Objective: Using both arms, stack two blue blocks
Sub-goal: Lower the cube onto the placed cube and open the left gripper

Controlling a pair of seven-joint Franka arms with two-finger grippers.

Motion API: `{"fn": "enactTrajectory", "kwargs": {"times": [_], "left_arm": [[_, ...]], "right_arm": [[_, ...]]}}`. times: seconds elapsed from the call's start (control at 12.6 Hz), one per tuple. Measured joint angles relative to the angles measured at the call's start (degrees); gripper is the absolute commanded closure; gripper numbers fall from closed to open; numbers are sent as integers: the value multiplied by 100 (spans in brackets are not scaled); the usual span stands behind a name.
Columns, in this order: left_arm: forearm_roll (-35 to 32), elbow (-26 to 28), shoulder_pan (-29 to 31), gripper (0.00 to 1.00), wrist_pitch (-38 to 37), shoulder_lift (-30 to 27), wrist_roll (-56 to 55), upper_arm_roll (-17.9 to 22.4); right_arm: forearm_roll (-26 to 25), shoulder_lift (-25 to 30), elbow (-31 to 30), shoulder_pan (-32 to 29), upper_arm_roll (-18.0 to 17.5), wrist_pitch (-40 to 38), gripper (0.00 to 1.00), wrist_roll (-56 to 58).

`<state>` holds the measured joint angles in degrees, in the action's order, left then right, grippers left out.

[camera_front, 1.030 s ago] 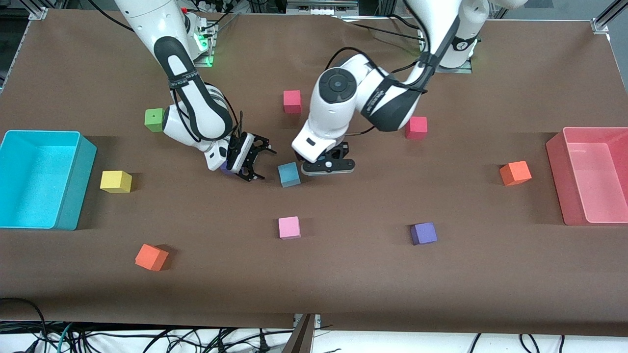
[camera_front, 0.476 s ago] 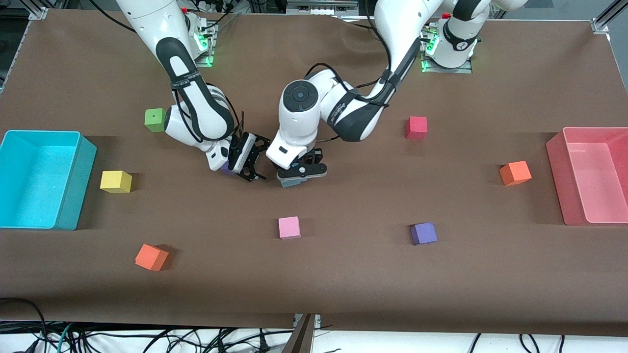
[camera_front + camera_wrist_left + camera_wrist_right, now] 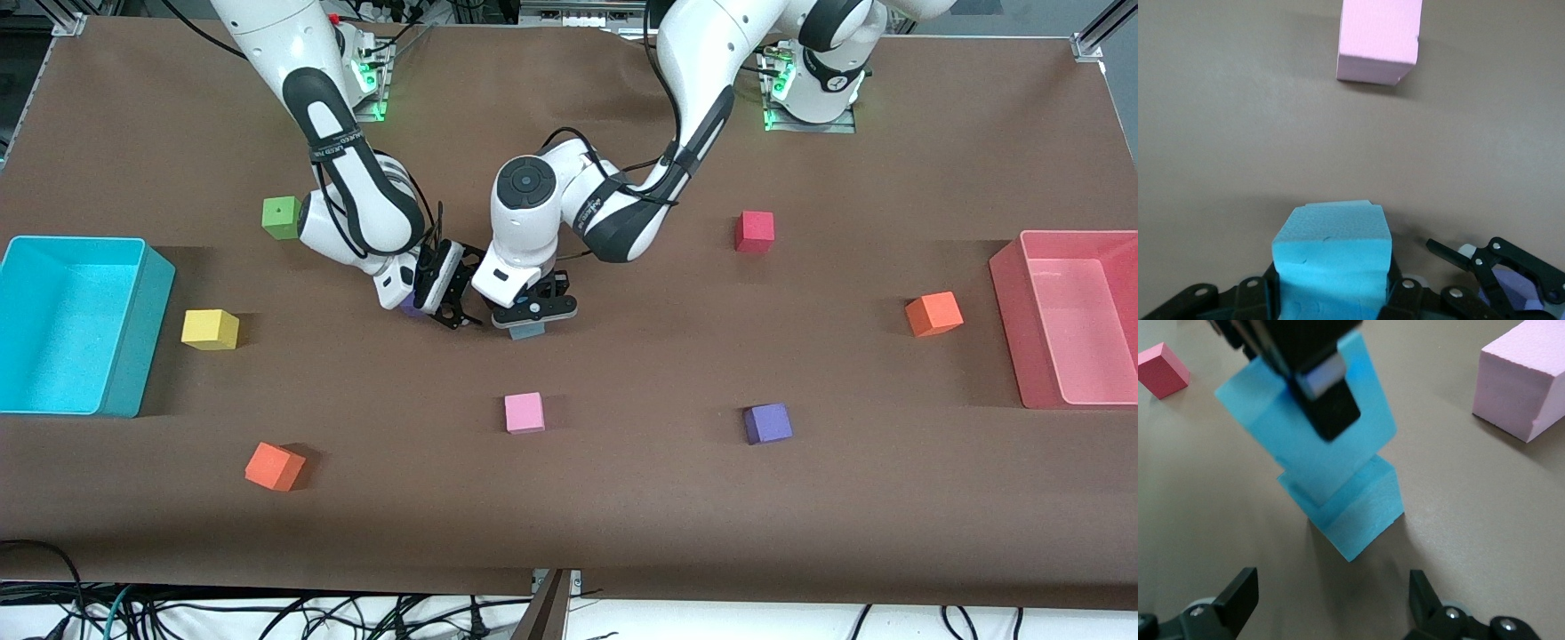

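Note:
My left gripper point(image 3: 532, 313) is shut on a sky-blue block point(image 3: 1331, 257) at mid-table, directly over the second blue block point(image 3: 1361, 513), which sits on the table. In the right wrist view the held block point(image 3: 1301, 420) is turned relative to the lower one; I cannot tell whether they touch. In the front view only a sliver of blue point(image 3: 528, 332) shows under the left gripper. My right gripper point(image 3: 455, 293) is open and empty, low over the table beside the blocks, toward the right arm's end. Its fingers point(image 3: 1238, 599) frame the two blocks.
A purple cube point(image 3: 411, 308) lies under the right wrist. A pink cube point(image 3: 524, 412) lies nearer the front camera. Purple point(image 3: 767, 423), red point(image 3: 754, 231), orange point(image 3: 933, 313), orange point(image 3: 275, 467), yellow point(image 3: 210, 329) and green point(image 3: 280, 217) cubes are scattered. A turquoise bin point(image 3: 133, 338) and a pink bin point(image 3: 1009, 293) stand at the table's ends.
My left gripper has moved toward the right arm's end with its blue block and now covers the blue block on the table. The right gripper has hardly moved.

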<state>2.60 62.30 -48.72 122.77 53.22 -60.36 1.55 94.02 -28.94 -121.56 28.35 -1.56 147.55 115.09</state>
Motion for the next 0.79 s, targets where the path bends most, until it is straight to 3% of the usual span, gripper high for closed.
{"fn": "enactTrajectory", "kwargs": {"times": [0.16,0.4,0.48,0.71,0.79], "left_arm": [[0,-5,-25,100,0,26,-12,2],[51,-9,-25,79,0,46,-16,11],[196,-9,-25,68,0,53,-16,18],[340,-9,-25,1,0,75,-16,39],[341,-10,-25,0,0,79,-16,40]], "right_arm": [[1,0,0,0,0,2,0,0],[2,0,0,0,-2,2,0,0],[2,0,0,0,-3,2,0,0],[3,0,1,0,-3,2,0,0],[3,0,2,0,-3,3,0,0]]}}
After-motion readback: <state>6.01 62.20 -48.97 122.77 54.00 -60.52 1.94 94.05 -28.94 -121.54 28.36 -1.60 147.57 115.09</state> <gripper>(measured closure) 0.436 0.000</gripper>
